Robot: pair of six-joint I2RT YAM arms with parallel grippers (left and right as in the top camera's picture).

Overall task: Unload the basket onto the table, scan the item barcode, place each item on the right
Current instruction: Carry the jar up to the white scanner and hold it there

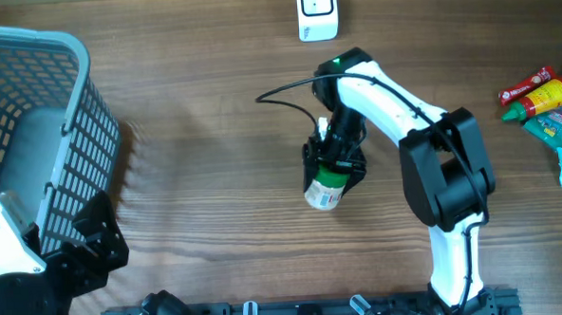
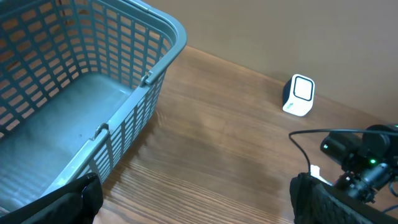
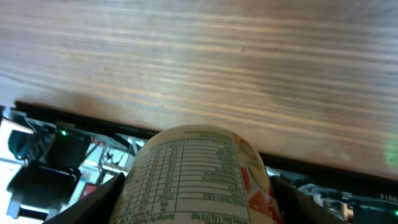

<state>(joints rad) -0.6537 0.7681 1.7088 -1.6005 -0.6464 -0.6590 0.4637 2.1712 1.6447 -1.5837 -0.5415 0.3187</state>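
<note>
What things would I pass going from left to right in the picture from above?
Blue basket → green-capped container → heap of groceries.

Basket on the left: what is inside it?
Nothing shows inside the basket: only its bare floor and slotted walls. The near corner is hidden behind the left end effector, so that part is unknown.

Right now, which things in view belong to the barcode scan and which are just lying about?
Job:
labelled tub in the right claw
white scanner at the far edge

Lying about:
blue basket
sauce bottles and packets
left claw, open
</note>
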